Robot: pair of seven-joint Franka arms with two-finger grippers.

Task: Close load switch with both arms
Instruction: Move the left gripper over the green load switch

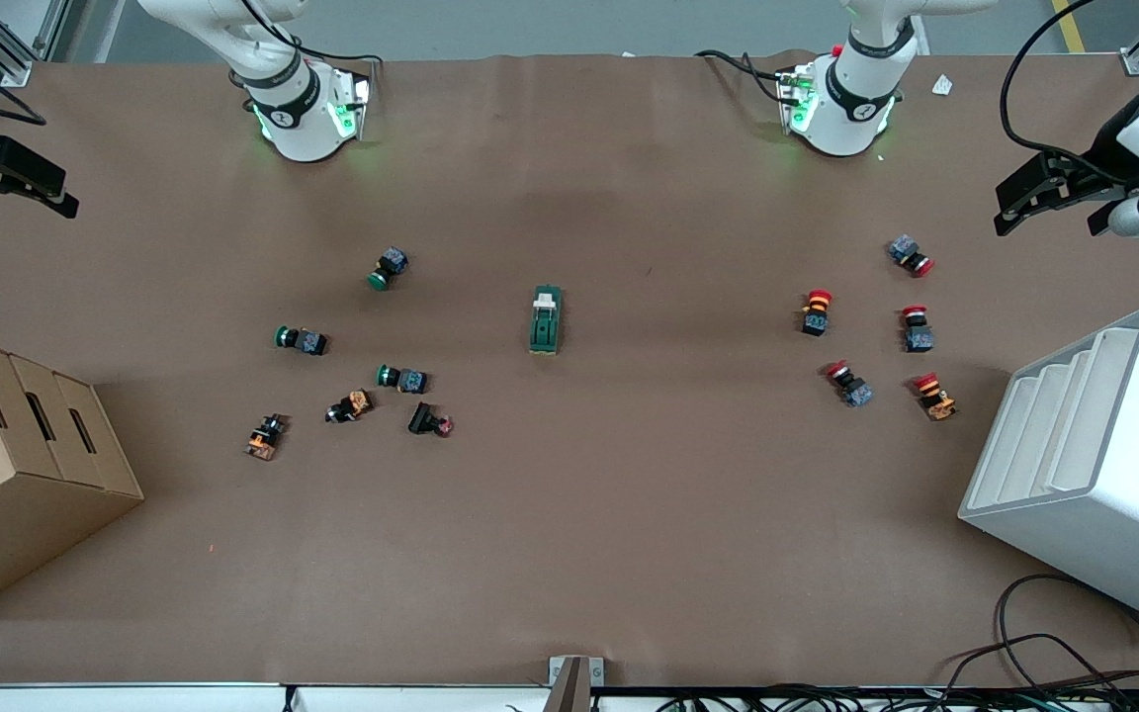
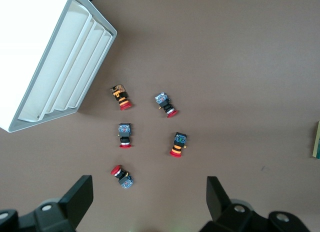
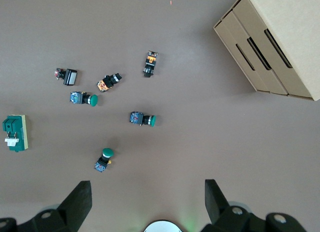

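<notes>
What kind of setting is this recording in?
Probably a robotics lab bench: a brown-covered table between two arm bases, scattered push-buttons, a load switch, and loose cables at the edge.

Two glossy white Franka arms with black two-finger grippers

The right arm (image 1: 278,94) and left arm (image 1: 851,84) have white shells, black joint bands with a small white mark, and green-lit bases trailing black cables. The left gripper (image 2: 150,204) and right gripper (image 3: 148,204) are matte black, with angular fingers (image 2: 80,194) and round silver screws on their mounts.
</notes>
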